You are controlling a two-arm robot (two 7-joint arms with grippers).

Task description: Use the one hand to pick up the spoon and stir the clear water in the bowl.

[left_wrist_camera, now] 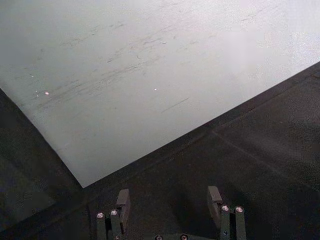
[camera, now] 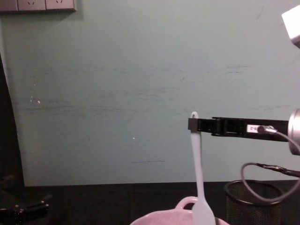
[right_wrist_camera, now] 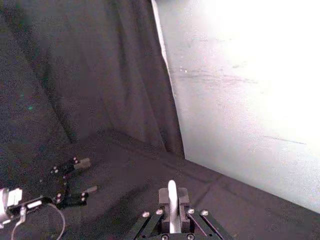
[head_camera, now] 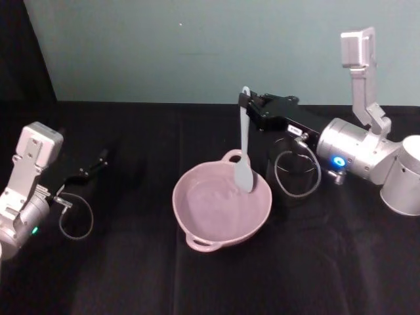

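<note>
My right gripper is shut on the top of the white spoon's handle and holds it hanging upright above the table. The spoon's flat head dips into the pale pink bowl on its far right side. From the chest, the spoon drops from the black right gripper down to the bowl's rim. In the right wrist view the handle tip stands pinched in the right gripper. My left gripper is parked at the far left, open, well apart from the bowl.
A black wire-mesh cup stands just right of the bowl, under my right arm; from the chest the mesh cup sits at the lower right. A loop of grey cable hangs by each wrist. Black cloth covers the table, with a teal wall behind.
</note>
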